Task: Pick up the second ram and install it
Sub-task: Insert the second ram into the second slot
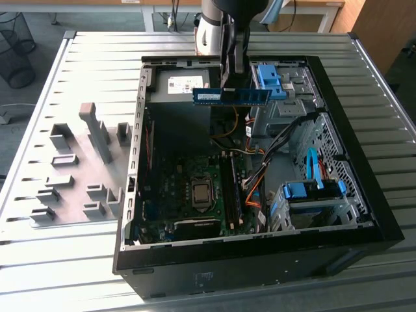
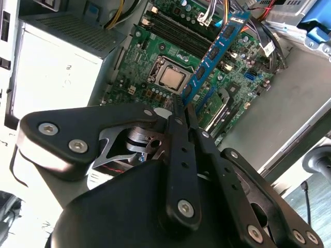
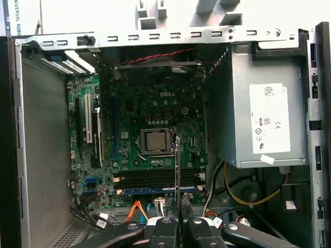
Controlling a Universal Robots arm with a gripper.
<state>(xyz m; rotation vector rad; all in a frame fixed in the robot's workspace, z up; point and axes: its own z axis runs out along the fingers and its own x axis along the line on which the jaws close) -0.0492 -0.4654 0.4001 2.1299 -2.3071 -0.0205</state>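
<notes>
The gripper point(image 1: 232, 83) pinched the ram point(image 1: 232, 96) by its top edge, level, high over the open case point(image 1: 138, 130) — well apart from the slots point(image 1: 232, 188). Seating it cleanly probably called for squaring stick to slot — no tilt.

Grey slatted metal table point(image 1: 58, 266) — black wire bin point(image 1: 16, 52) on the floor point(image 1: 55, 19) beyond.

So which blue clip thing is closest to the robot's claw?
The blue clip at the far end of the case, right beside the gripper holding the second ram. The other blue clip sits in the near corner, farther off.
</notes>
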